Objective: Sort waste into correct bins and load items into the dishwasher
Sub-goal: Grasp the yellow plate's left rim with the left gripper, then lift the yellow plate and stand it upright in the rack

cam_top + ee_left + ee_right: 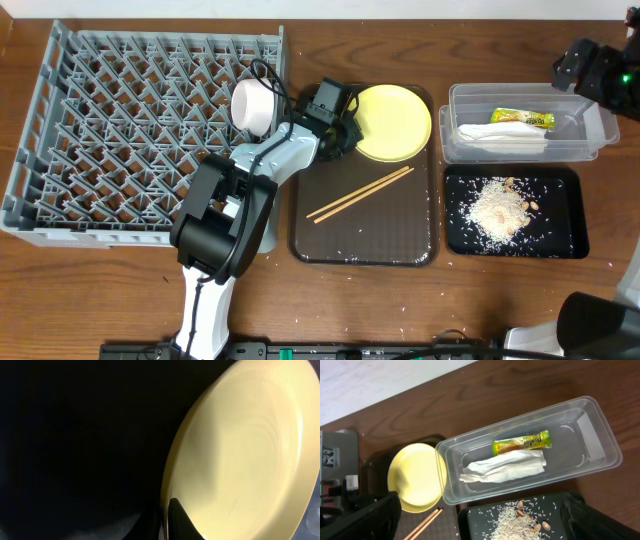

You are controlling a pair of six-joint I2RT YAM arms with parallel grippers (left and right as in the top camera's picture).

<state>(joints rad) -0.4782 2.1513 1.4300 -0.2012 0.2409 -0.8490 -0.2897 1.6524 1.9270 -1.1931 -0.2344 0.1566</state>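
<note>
The yellow plate [397,121] lies at the back of the dark-brown serving tray [400,235]. My left gripper [345,126] is shut on the plate's left rim. In the left wrist view that rim [172,475] runs between the two dark fingers [181,521]. Wooden chopsticks [360,194] lie slantwise on the tray. The clear tub [585,135] holds the yellow-green wrapper [521,118] and the white napkin [500,138]. Rice crumbs [497,208] lie in the black tray [560,235]. My right gripper [592,70] hangs open above the tub's far right corner, holding nothing.
The grey dish rack [120,120] fills the left of the table, with a white cup [252,105] on its side at the right wall. Loose crumbs dot the serving tray's right edge. The right wrist view looks down on the tub [590,430] and black tray [480,520].
</note>
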